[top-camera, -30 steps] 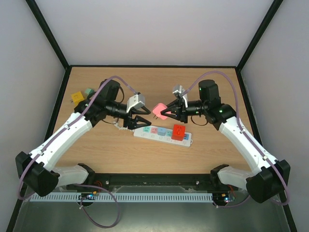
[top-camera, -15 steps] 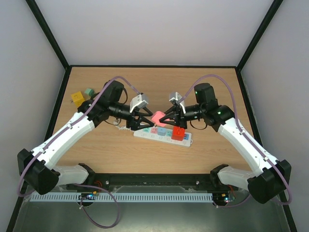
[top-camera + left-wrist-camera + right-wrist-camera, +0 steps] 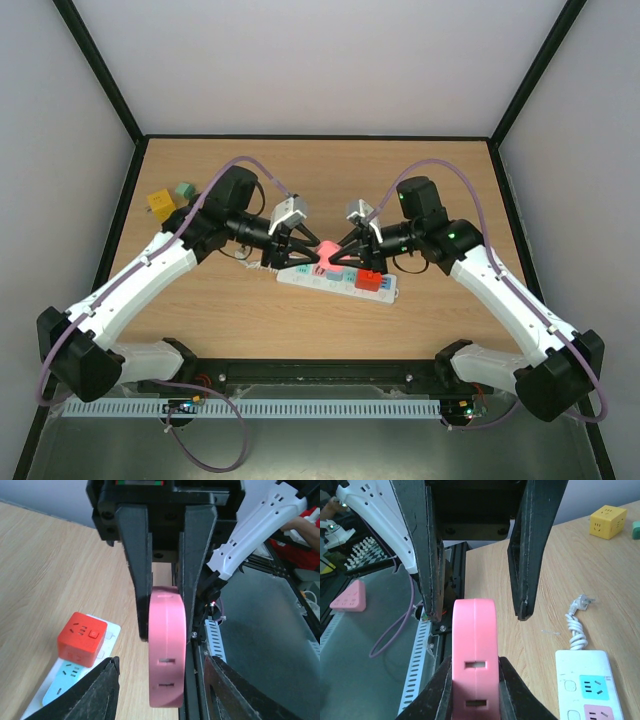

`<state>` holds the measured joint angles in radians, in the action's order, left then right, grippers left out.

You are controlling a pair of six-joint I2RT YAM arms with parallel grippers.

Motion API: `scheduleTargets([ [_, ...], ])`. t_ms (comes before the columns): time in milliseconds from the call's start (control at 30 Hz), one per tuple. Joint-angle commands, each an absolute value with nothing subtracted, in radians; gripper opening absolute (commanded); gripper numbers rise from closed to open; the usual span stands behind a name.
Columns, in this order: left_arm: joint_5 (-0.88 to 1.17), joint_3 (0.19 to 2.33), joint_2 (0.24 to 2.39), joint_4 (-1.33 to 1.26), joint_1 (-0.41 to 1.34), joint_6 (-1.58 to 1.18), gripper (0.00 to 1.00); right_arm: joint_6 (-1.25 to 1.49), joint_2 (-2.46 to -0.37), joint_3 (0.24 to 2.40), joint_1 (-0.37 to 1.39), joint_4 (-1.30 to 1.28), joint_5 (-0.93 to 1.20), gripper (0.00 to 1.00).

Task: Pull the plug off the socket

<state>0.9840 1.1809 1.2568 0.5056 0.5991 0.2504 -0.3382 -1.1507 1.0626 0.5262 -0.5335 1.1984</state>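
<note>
The socket, a white power strip (image 3: 335, 281) with pastel outlet faces, lies on the wooden table; it also shows in the right wrist view (image 3: 585, 687) and the left wrist view (image 3: 62, 682). A red cube plug (image 3: 370, 280) sits in it near its right end (image 3: 81, 639). My right gripper (image 3: 342, 254) is shut on a pink plug (image 3: 327, 247), held in the air over the strip's left part (image 3: 474, 680). My left gripper (image 3: 304, 254) is open, its fingers (image 3: 427, 555) on either side of the pink plug (image 3: 167, 650) without touching it.
The strip's coiled white cable (image 3: 577, 626) lies just left of it. A yellow cube (image 3: 158, 200) and a green cube (image 3: 183, 189) sit at the far left of the table. The table's front rail (image 3: 320, 375) runs below the arms.
My right gripper carried the pink plug left and down toward the left gripper. My left gripper moved right, and its open fingers now flank the plug.
</note>
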Motion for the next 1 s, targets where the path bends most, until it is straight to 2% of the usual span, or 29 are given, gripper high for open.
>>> scheduleTargets([
  [0,1.066,1.193,1.270,0.497,0.614,0.255,0.47,-0.375,-1.137,1.069,0.541,-0.567,1.215,0.09],
  [400,1.058,1.203,1.292,0.474,0.650,0.217,0.38,-0.386,-1.134,1.066,0.553,-0.573,1.202,0.09],
  [767,1.069,1.216,1.286,0.478,0.650,0.221,0.37,-0.399,-1.124,1.044,0.557,-0.576,1.193,0.09],
  [967,1.068,1.213,1.287,0.475,0.650,0.220,0.32,-0.398,-1.124,1.042,0.558,-0.571,1.193,0.09],
])
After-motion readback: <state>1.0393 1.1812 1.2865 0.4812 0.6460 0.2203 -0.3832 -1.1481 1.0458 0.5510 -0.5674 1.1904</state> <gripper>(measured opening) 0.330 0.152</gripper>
